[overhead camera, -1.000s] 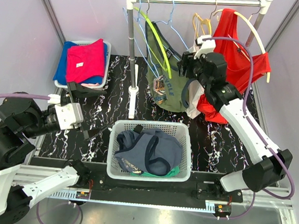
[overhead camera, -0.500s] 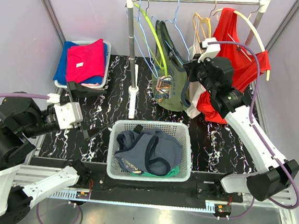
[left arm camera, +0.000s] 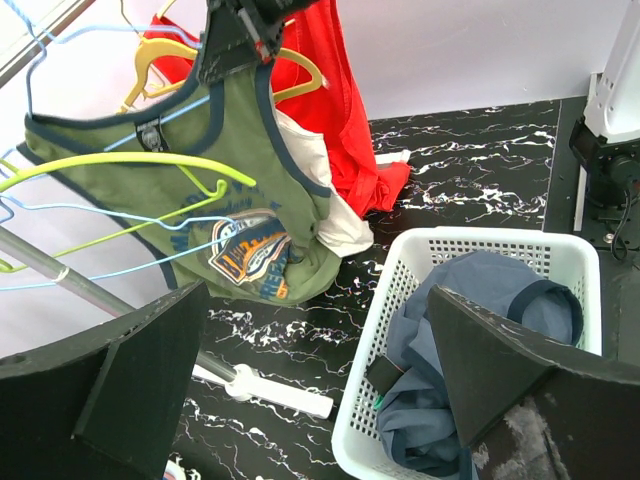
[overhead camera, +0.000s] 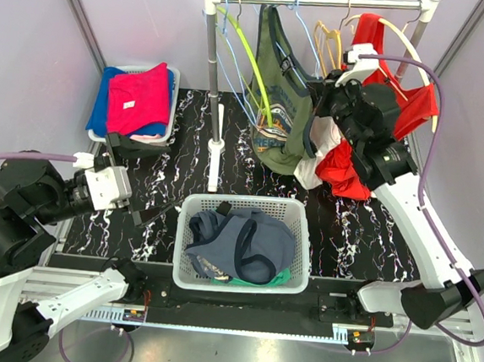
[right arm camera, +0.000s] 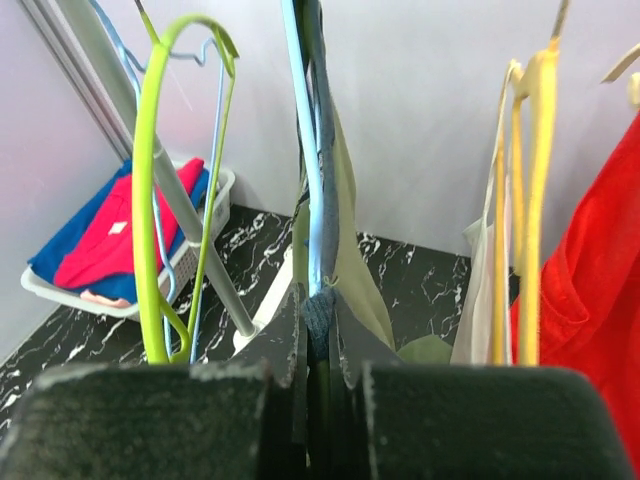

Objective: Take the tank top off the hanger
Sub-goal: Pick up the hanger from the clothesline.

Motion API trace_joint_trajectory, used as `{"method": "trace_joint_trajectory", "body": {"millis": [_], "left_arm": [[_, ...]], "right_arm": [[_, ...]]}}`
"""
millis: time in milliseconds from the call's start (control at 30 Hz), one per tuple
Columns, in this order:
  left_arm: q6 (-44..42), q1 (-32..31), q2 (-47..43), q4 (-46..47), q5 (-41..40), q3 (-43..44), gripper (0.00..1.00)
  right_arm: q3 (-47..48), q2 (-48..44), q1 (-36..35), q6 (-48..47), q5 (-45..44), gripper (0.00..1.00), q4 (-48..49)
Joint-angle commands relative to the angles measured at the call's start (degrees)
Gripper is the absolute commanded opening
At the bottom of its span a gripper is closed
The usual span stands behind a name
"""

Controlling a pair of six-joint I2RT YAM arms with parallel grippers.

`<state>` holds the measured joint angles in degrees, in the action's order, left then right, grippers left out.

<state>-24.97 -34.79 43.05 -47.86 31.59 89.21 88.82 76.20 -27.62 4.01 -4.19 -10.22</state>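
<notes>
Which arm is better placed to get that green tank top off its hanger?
Right: the right claw is shut on the olive-green tank top at the metal rail; the left claw is open, far away.

2 arms (overhead camera: 416, 222): blk joints (overhead camera: 21, 191), white links (overhead camera: 79, 295), purple cables (overhead camera: 24, 157).

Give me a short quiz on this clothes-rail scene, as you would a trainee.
1. True or false: the right gripper is shut on the green tank top.
2. The white basket holds: A) hangers B) blue-grey clothes C) red shirts.
3. Which gripper stands open, away from the rail?
Key: 1 true; 2 B; 3 the left gripper.
</notes>
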Motion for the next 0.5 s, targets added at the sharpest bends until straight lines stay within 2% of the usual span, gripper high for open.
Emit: {"method": "trace_joint_trajectory", "body": {"millis": [0, 133, 167, 267, 367, 467], "left_arm": [[0.89, 0.51, -0.51, 3.03, 1.54, -0.44, 0.99], [0.98, 0.51, -0.33, 3.12, 1.72, -0.44, 0.99], [0.98, 0.42, -0.16, 3.29, 1.54, -0.44, 0.99], [1.42, 0.59, -0.07, 3.56, 1.72, -0.35, 0.99], [1.59, 0.68, -0.07, 4.0, 1.98, -0.53, 0.99], [1.86, 0.77, 0.11, 4.17, 2.33, -0.44, 0.99]], "right_arm": [[1.19, -6.58, 0.28, 0.03, -2.67, 0.0, 4.69], [1.0, -11.33, 0.28, -0.58, -1.97, 0.0, 0.39], [1.7, -12.12, 0.28, -0.67, -1.44, 0.0, -3.45], [6.89, -14.06, 0.28, -0.76, -0.21, 0.0, -11.81], [10.49, -17.05, 0.28, -1.02, 0.23, 0.0, -15.43], [18.03, -17.93, 0.28, -0.5, 1.28, 0.0, -18.08]]}}
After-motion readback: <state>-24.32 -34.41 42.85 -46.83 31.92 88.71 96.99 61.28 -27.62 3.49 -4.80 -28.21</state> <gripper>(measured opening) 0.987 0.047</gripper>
